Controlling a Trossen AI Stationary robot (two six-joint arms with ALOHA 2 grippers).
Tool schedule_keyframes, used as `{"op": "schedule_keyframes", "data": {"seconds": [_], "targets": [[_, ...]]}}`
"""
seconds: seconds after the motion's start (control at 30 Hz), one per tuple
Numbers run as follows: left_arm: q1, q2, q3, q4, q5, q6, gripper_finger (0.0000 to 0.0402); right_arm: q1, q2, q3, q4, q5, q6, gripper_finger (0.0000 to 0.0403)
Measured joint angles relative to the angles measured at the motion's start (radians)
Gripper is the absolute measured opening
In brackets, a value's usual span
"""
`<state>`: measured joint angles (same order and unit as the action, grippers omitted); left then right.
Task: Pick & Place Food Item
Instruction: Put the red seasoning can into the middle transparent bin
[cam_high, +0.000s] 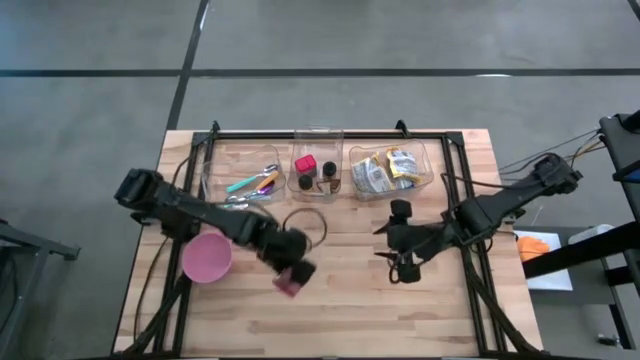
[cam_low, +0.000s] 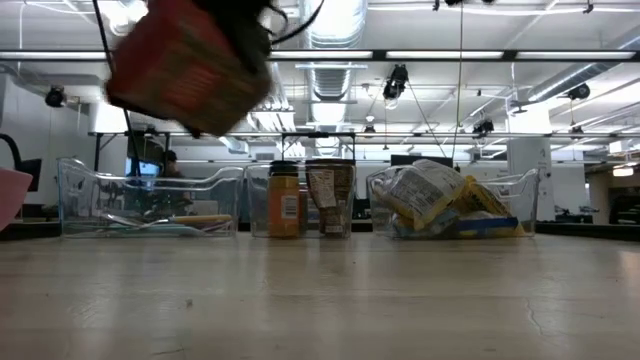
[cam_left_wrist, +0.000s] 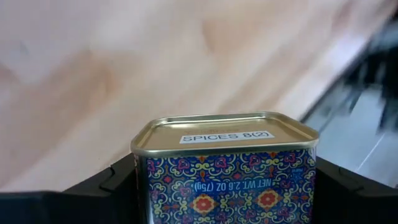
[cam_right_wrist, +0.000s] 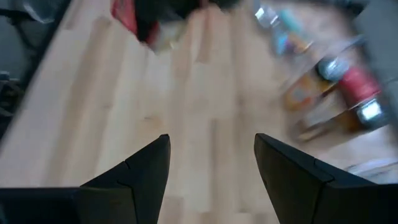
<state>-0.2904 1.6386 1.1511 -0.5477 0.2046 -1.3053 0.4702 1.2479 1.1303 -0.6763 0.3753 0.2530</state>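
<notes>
both arms angled down: left jaws around spice tin (cam_left_wrist: 225, 168), right jaws empty, apart

Three bins in row along table's (cam_high: 330, 300) far edge: utensil bin (cam_high: 240, 172) left, jar bin (cam_high: 317, 168) middle, packet bin (cam_high: 388, 170) right. Bowl (cam_high: 207, 258) on table, left, nearer than bins. Spice tin (cam_high: 291, 280) in left gripper (cam_high: 296, 274), above table middle. Right gripper (cam_high: 402, 268) right of it, apart.
</notes>
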Motion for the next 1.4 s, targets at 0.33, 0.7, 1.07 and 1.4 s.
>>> {"op": "schedule_keyframes", "data": {"seconds": [0.33, 0.7, 1.07, 1.4], "targets": [[0.234, -0.001, 0.000, 0.374, -0.189, 0.017, 0.0295, 0.073, 0.131, 0.256, -0.156, 0.528, 0.159, 0.0228], [0.321, -0.002, 0.000, 0.760, -0.396, 0.087, 0.0295, 0.161, 0.176, 0.252, -0.157, 0.880, 0.554, 0.0228], [0.422, -0.002, 0.003, 1.076, -0.347, 0.028, 0.0295, 0.188, 0.178, 0.151, -0.032, 1.120, 0.535, 0.0228], [0.477, -0.002, 0.019, 1.205, -0.200, 0.014, 0.0295, 0.088, 0.188, 0.023, 0.427, 1.154, 0.282, 0.0228]]}}
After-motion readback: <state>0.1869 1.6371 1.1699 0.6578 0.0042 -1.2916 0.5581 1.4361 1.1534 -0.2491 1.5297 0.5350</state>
